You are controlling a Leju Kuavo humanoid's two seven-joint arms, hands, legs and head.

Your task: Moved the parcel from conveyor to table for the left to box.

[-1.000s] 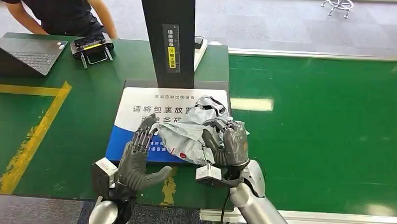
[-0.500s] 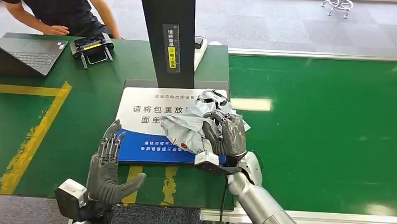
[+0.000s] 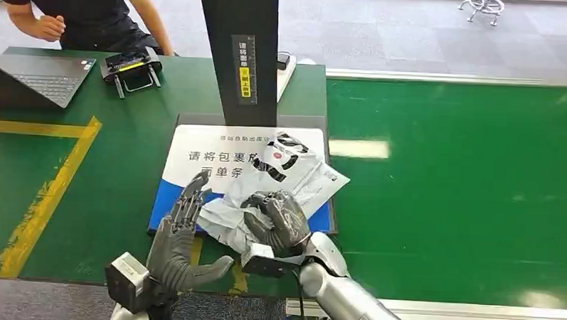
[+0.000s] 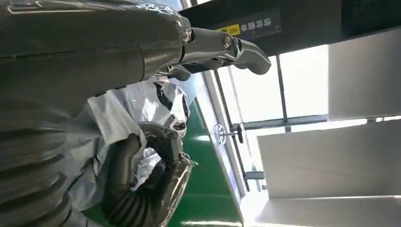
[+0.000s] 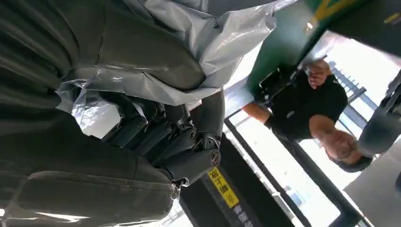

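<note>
The parcel (image 3: 269, 184), a crumpled grey-white plastic mailer w/ black print, lies on the white-and-blue placard (image 3: 195, 160) on the green surface (image 3: 102, 168), directly in front of the black upright column (image 3: 240, 52). The right hand (image 3: 278, 220) grips the parcel's near edge, fingers curled into the film; the right wrist view confirms the film bunched between thumb and fingers (image 5: 156, 137). The left hand (image 3: 182, 238) stands just beside the parcel's left edge, palm toward it, fingers spread and extended, holding nothing. Whether the fingertips touch the film cannot be determined from the head view; the left wrist view shows the parcel (image 4: 123, 123) close against the hand, so contact is possible. To the right of the placard runs the green conveyor belt (image 3: 465, 188), a pale reflection on it near the parcel. At the far-left of the surface: a laptop (image 3: 38, 77) and a black handheld device w/ yellow trim (image 3: 131, 66). A person (image 3: 79, 10) in a dark shirt leans at the far edge, one fist raised.
</note>
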